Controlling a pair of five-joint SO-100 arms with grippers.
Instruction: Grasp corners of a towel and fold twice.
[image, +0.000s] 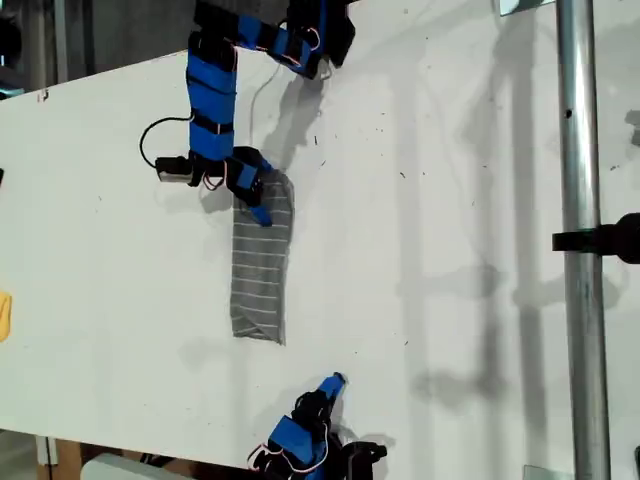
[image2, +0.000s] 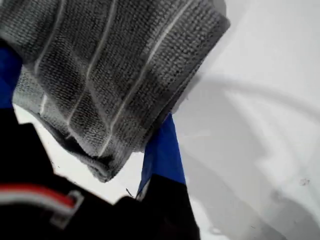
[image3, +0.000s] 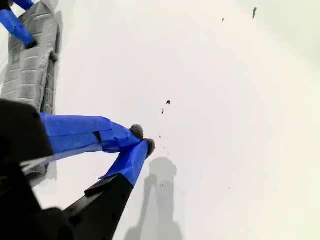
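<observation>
In the exterior view, the towel (image: 262, 262) lies as a long narrow folded strip near the middle of the white table (image: 450, 250), with its length running from the far edge toward the near edge. My first gripper (image: 258, 203) is at the strip's far end and is just closing on the cloth there, while my second gripper (image: 333, 384) hovers near the table's near edge, just past the strip's near end and apart from it. In the first wrist view, the towel (image2: 115, 75) hangs in several layers over the blue finger (image2: 161, 150), and the open jaws are just closing on its folded end. In the second wrist view, my second gripper (image3: 142, 140) has its tips pressed together on nothing above the bare table, and the towel (image3: 32, 60) is off to the side. I think the thick layers may slip from the pinch if the end is carried over fast, and the fold would come out crooked. No container is visible anywhere.
</observation>
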